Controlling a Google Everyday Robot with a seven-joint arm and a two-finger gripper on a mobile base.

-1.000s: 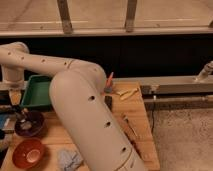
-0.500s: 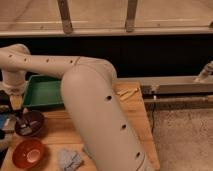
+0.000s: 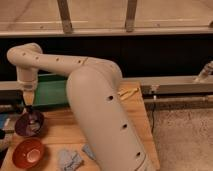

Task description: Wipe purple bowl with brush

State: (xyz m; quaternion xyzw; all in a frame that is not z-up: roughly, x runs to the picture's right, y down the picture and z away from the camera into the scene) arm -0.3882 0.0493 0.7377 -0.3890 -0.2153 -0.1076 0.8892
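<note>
The purple bowl [image 3: 27,124] stands on the wooden table [image 3: 135,115] at the left. My gripper [image 3: 27,106] hangs down at a slight tilt from the wrist, right above the bowl's rim. A slim dark brush [image 3: 31,120] runs from the gripper down into the bowl, and its pale end lies on the bowl's inside. My thick beige arm [image 3: 100,110] crosses the middle of the view and hides much of the table.
A green tray [image 3: 50,91] lies behind the bowl. An orange-red bowl [image 3: 28,152] stands in front of it. A grey cloth [image 3: 70,159] lies at the table's front. A yellow object [image 3: 127,92] lies near the back edge. A metal rail [image 3: 175,86] runs behind.
The arm has swung further over the table and fills more of the view. The gripper stays over the purple bowl, and the brush's pale end has shifted slightly to the right inside it.
</note>
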